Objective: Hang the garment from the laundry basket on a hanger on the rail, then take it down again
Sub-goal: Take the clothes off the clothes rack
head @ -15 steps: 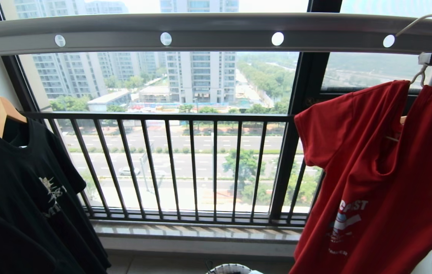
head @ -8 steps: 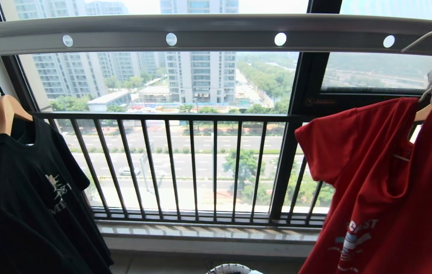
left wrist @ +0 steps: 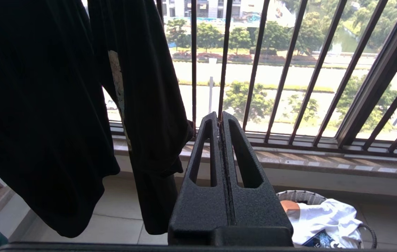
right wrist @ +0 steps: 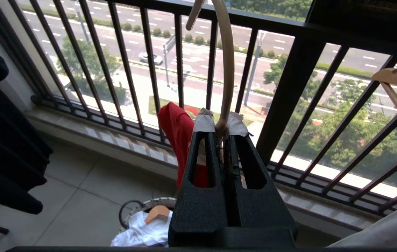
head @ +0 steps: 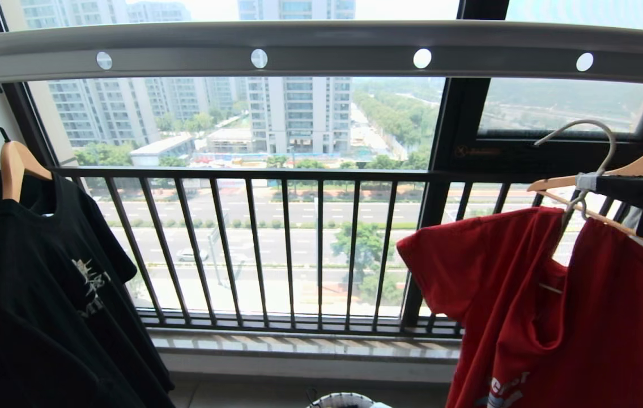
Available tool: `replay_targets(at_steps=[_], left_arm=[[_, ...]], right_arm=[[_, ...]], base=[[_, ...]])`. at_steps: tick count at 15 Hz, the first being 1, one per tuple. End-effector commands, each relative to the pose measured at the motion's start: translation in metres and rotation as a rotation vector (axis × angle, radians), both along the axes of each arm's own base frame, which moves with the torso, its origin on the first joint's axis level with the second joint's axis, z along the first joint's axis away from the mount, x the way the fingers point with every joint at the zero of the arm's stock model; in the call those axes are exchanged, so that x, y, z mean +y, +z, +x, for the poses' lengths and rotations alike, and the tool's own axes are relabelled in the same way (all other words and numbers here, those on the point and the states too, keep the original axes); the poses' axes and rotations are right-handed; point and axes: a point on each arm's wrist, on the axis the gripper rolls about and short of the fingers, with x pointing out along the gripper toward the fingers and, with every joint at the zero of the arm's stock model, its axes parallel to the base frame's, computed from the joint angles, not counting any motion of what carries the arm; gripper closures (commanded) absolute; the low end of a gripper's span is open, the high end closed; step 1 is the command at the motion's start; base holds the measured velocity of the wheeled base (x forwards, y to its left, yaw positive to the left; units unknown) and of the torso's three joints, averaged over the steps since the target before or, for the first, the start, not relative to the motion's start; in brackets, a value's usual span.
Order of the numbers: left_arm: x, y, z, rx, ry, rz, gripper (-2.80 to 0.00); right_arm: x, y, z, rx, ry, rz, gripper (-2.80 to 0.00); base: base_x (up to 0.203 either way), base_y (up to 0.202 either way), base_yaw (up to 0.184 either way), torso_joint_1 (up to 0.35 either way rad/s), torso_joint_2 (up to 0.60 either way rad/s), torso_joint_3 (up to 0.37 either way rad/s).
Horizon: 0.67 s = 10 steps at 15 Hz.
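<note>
The garment (head: 570, 317), a red T-shirt, hangs at your right on the white wire hanger (head: 584, 164), whose hook is off the rail (head: 321, 51) and well below it. Your right gripper (right wrist: 221, 130) has its jaws clamped on the hanger's neck. A wooden hanger (head: 638, 167) lies just behind. Far left, a black T-shirt (head: 43, 294) hangs from the rail. Below, on the floor, the laundry basket (left wrist: 298, 196) holds a white shirt (left wrist: 320, 220). Your left gripper (left wrist: 220, 122) sits low, jaws together, empty.

White print on bright red T-shirt (head: 559, 317) cut off, unreadable; pale print on black T-shirt (head: 32, 294) illegible.
</note>
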Motion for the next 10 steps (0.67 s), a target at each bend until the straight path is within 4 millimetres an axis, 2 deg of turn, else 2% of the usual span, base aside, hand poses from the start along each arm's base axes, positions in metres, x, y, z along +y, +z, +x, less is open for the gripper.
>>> replay_targets(at_steps=[1, 6, 8, 10], left_arm=[[0.0, 0.0, 0.0, 0.001, 0.001, 0.005, 0.0], [0.0, 0.003, 0.001, 0.009, -0.01, 0.047, 0.0], [-0.001, 0.03, 0.001, 0.0, -0.075, 0.018, 0.0], [-0.003, 0.059, 0.011, 0.046, -0.149, -0.038, 0.0]], right_arm=[[0.009, -0.02, 0.017, 0.057, 0.059, -0.005, 0.0], [0.023, -0.038, 0.05, 0.059, 0.155, 0.017, 0.0], [0.036, -0.045, 0.065, 0.056, 0.189, 0.059, 0.0], [0.051, -0.056, 0.076, 0.083, 0.227, 0.072, 0.0]], base=[[0.0, 0.0, 0.0, 0.0, 0.0, 0.0], [0.0, 0.0, 0.0, 0.0, 0.0, 0.0], [0.0, 0.0, 0.0, 0.0, 0.0, 0.0], [0.0, 0.0, 0.0, 0.0, 0.0, 0.0]])
